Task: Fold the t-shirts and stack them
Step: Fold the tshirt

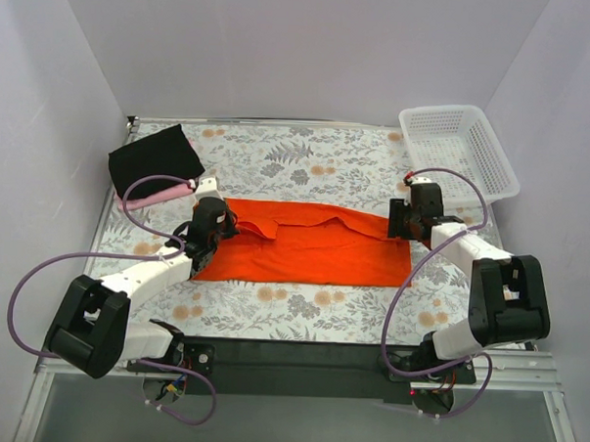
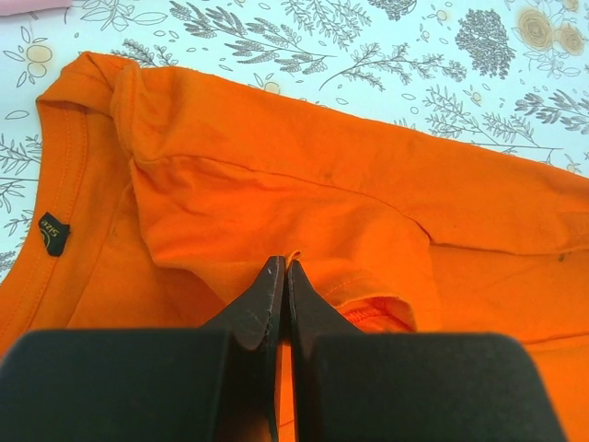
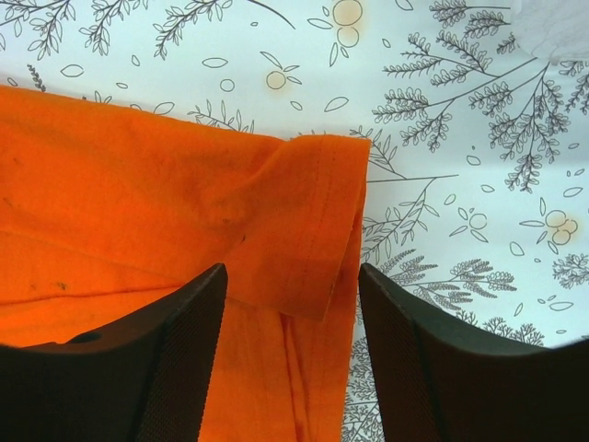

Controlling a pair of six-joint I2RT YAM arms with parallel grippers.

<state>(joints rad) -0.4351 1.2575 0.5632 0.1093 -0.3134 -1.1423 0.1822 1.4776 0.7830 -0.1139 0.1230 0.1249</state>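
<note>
Your orange t-shirt (image 1: 304,249) lies mid-table, partly folded lengthwise and not yet folded short. The left gripper (image 2: 282,269) is clamped shut, seemingly pinching its cloth. The right gripper (image 3: 292,273) stands open astride the hem. The black t-shirt (image 1: 156,156) lies folded over the pink t-shirt (image 1: 161,192) at the far-left corner. You have the orange one left to finish and stack.

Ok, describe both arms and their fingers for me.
The left arm and right arm are white links with chunky black joint housings, each trailed by a looping purple cable. The fingers are black, wedge-shaped, with finely textured faces.
</note>
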